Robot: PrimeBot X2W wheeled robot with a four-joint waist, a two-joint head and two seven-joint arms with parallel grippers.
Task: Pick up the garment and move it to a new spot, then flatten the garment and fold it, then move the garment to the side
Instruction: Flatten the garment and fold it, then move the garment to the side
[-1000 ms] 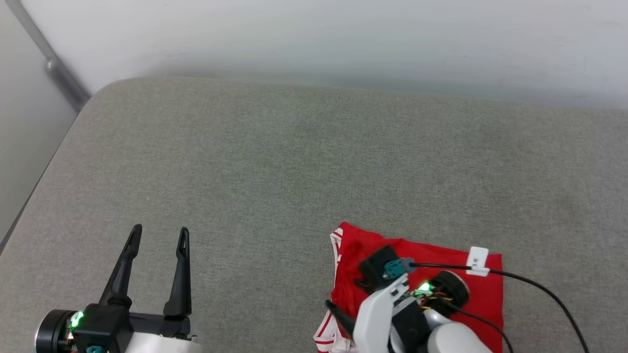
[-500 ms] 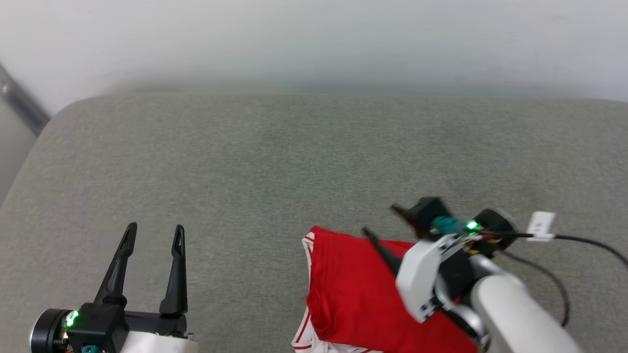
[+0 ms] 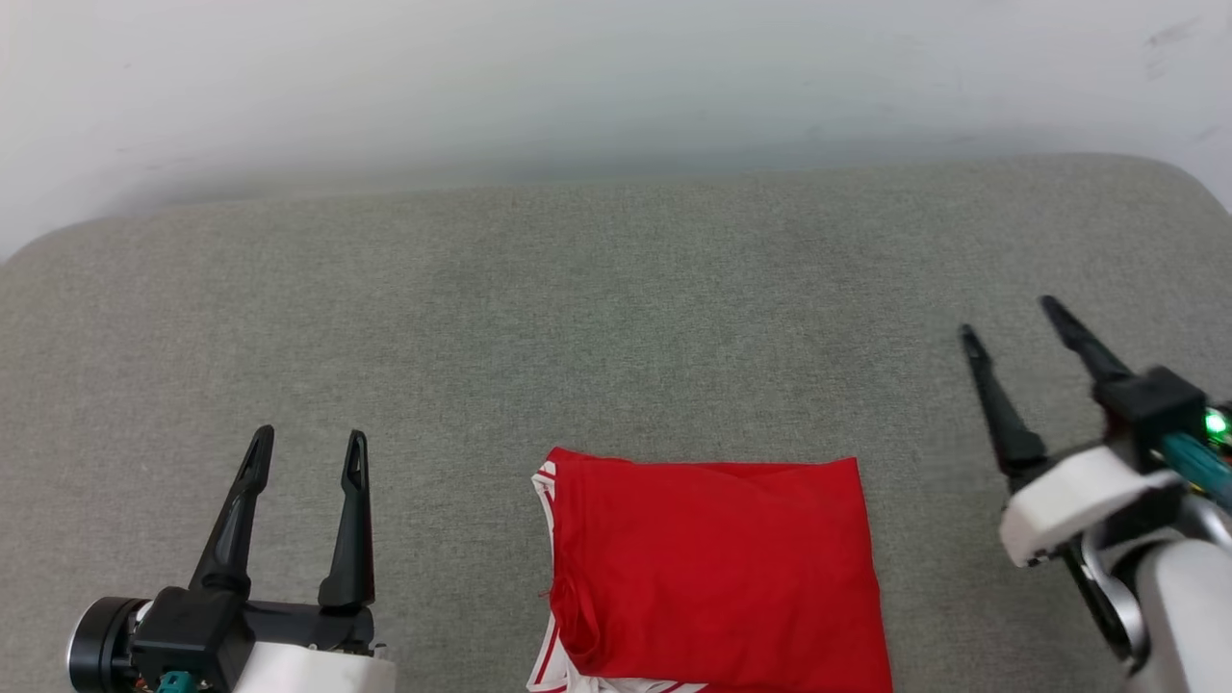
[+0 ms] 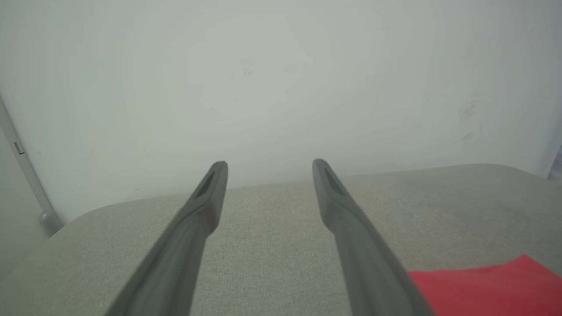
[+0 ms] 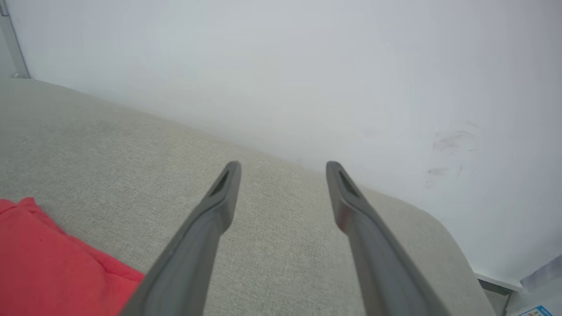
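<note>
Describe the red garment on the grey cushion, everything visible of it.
The garment is red, soft-looking cloth, folded into a flat rectangle with slight wrinkles; red-white striped trim shows along its left edge. It lies on the grey fabric cushion, between the open left gripper and the open right gripper; neither touches it.

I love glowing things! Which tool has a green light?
The right tool, right of the red shirt: a green light glows on its wrist. The left tool's base looks dark.
</note>
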